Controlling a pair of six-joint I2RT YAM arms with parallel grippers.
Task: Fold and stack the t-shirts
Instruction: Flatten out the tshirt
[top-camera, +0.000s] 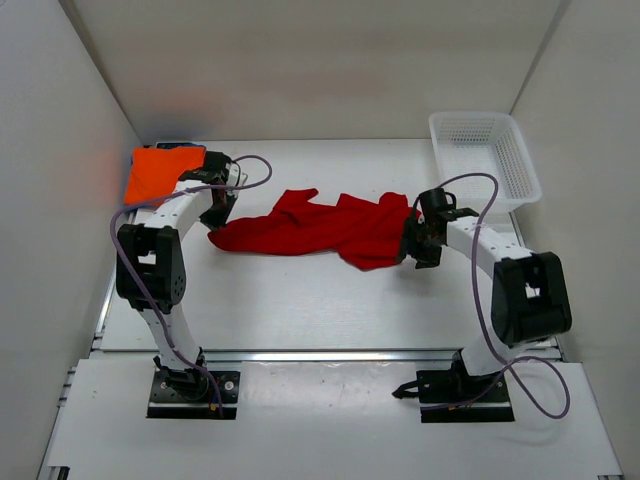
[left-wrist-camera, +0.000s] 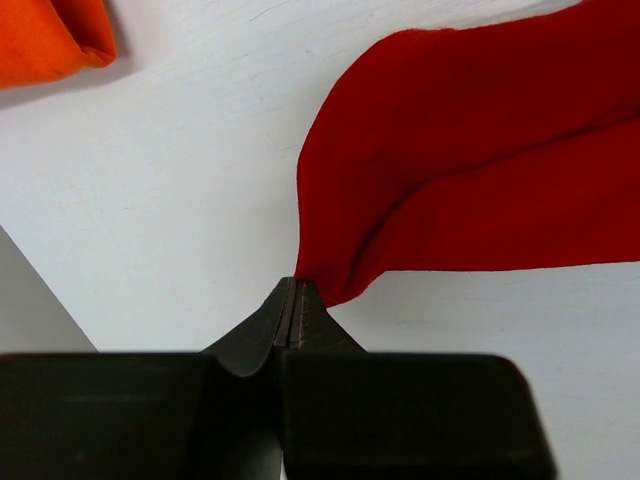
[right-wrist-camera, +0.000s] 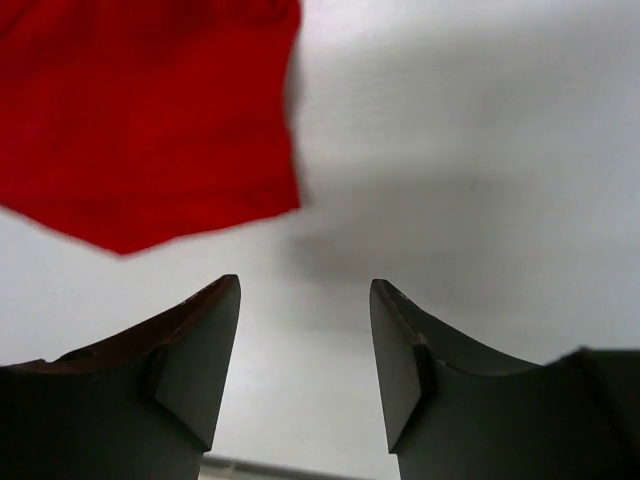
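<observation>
Left wrist: L jaws pinched shut on red tee corner | R jaws apart, holding nothing

Red shirt, orange shirt

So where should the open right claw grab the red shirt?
Its right-hand edge, approached from the right, low over the table. That end of the red shirt lies loose just ahead of the right gripper, and the left gripper pinches the opposite corner.
</observation>
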